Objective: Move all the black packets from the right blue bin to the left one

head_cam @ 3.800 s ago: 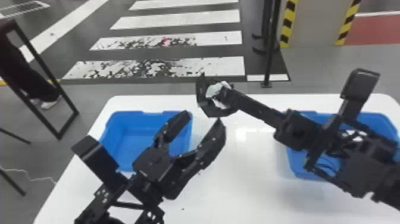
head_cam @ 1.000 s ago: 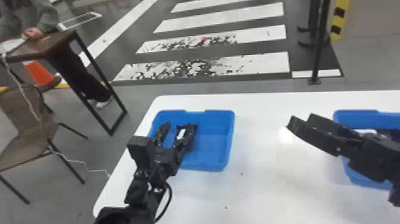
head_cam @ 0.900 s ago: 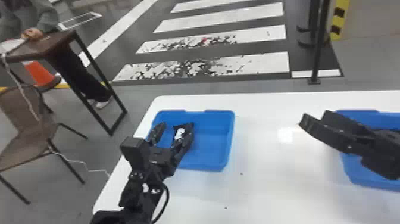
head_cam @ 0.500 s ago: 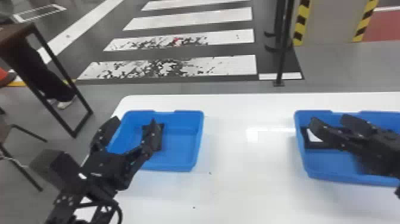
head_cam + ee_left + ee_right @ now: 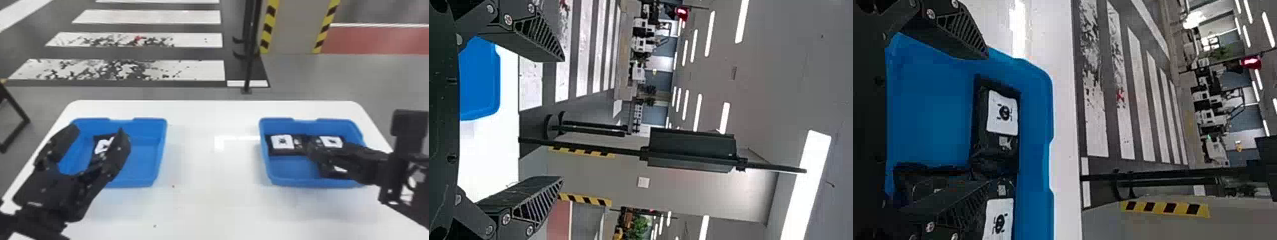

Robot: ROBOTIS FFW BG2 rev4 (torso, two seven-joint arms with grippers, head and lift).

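In the head view, the left gripper [image 5: 99, 131] stands open at the left bin [image 5: 143, 159]. A black packet with a white label [image 5: 102, 146] lies in that bin, seen between its fingers. The right gripper [image 5: 311, 147] is over the right bin [image 5: 287, 182]. That bin holds a labelled packet [image 5: 282, 141] at left, another [image 5: 332, 141] at right and a third [image 5: 328, 171] partly under the arm. The left wrist view has the left gripper [image 5: 562, 117] spread with nothing between. In the right wrist view, the right gripper [image 5: 987, 120] is open, one finger overlapping the packets.
Both bins stand on a white table [image 5: 210, 191], with bare tabletop between them. Behind the table are a black post [image 5: 250, 63] and a pillar with striped edges [image 5: 293, 25]. A dark table leg [image 5: 16, 111] stands on the floor at far left.
The right gripper held a packet between the bins earlier; it has since let go and moved right, over the right bin. A packet now lies in the left bin. The head's view has shifted too.
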